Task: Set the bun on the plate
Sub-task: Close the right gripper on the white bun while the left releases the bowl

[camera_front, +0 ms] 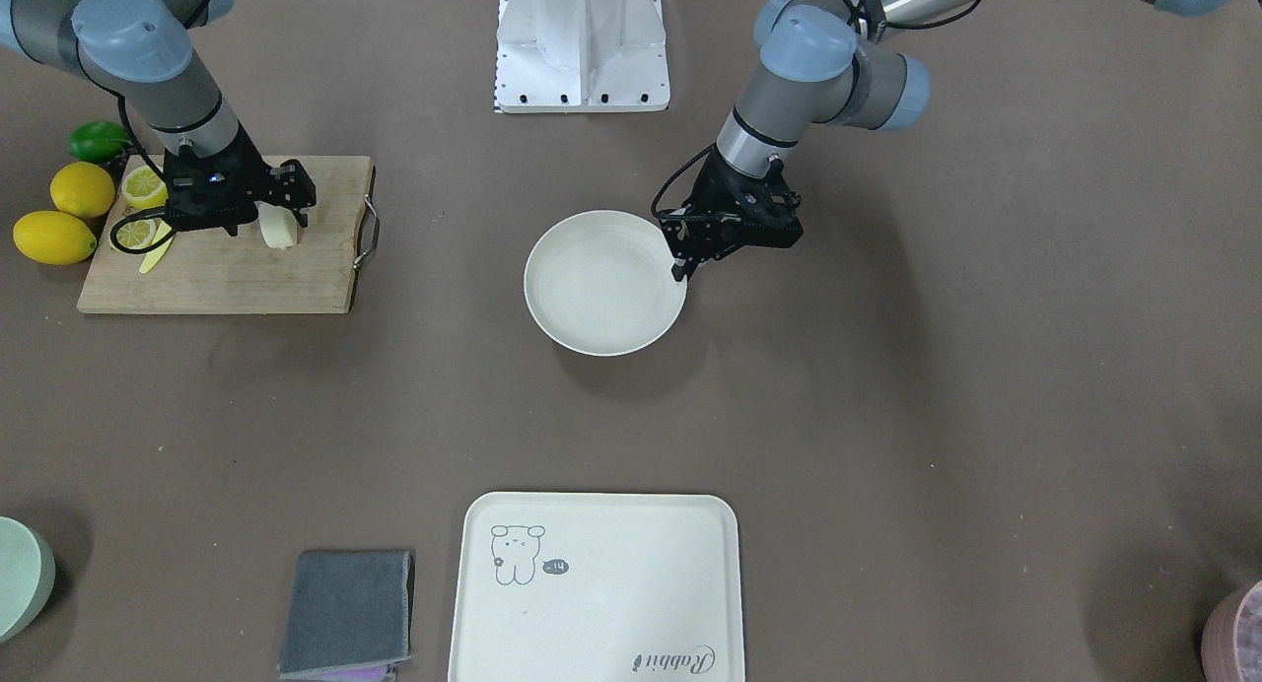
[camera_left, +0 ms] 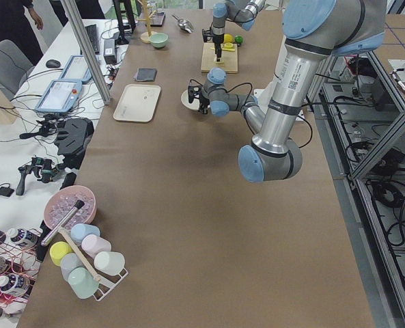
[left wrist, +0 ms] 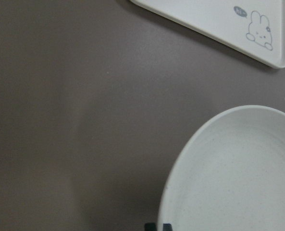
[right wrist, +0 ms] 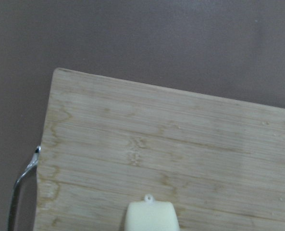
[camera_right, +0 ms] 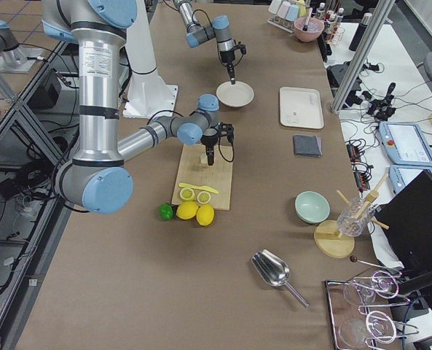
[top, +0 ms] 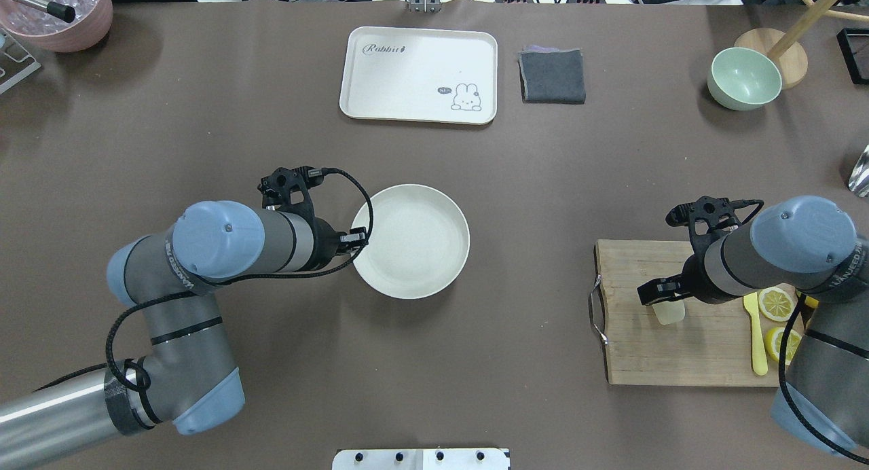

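**Bun (camera_front: 278,231) directly under right gripper (top: 660,297)**

Lies on board (camera_front: 246,280) just below those fingers, far nearer this arm than the other. Those fingers are spread wide. Cannot tell any hold. Calls for a carry well away to plate (camera_front: 552,317), with left gripper (camera_front: 680,266) pinched nearly closed at its rim.

Brown table (camera_front: 887,416): plate (camera_front: 603,283), tray (camera_front: 611,583), cloth (camera_front: 347,611), cutting board (camera_front: 227,278).

Left arm (top: 204,252): elbow folded, forearm lying near level, wrist bent, left tool (top: 360,240) pointing down at a tilt, fingertips pinched nearly together on plate (top: 434,269) rim. Right arm (top: 781,252): forearm angled inward, wrist bent, right tool (top: 662,297) pointing straight down, tips low; wide open. Arms well apart, neither crossing centre.
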Motion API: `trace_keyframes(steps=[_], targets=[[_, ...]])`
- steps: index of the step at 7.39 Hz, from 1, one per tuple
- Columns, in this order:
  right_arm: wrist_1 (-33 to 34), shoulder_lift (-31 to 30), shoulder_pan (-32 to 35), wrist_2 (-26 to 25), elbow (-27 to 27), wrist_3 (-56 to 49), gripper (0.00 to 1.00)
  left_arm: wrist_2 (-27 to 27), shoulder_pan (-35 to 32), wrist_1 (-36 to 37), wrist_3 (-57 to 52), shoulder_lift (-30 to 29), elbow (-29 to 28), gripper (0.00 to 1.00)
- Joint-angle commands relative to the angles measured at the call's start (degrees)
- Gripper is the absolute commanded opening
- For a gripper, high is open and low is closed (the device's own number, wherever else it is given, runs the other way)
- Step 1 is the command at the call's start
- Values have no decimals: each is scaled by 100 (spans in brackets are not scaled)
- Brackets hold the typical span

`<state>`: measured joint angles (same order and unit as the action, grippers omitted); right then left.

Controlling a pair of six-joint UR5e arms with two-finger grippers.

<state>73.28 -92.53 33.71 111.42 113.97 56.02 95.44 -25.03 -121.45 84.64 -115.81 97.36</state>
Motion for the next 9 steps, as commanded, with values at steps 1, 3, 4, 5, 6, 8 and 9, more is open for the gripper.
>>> trace_keyframes(steps=[1,3,4,5,6,8,9], targets=[[-7,-2,-5,12,2,23,87,-359,331,-1,26,-12,-24,0],[-7,-11,-31,12,-24,75,76,-360,376,8,17,-3,-15,0],[-7,-2,-83,12,-33,198,44,-351,376,8,17,6,-24,6],[-7,-2,-110,3,-33,199,14,-403,376,8,17,32,-15,97],[-7,-2,-119,3,-7,199,0,-717,411,8,17,24,-15,98],[-7,6,-101,20,194,208,0,-764,446,8,-44,23,11,98],[54,24,-49,90,431,208,0,-747,394,8,-149,58,99,98]])
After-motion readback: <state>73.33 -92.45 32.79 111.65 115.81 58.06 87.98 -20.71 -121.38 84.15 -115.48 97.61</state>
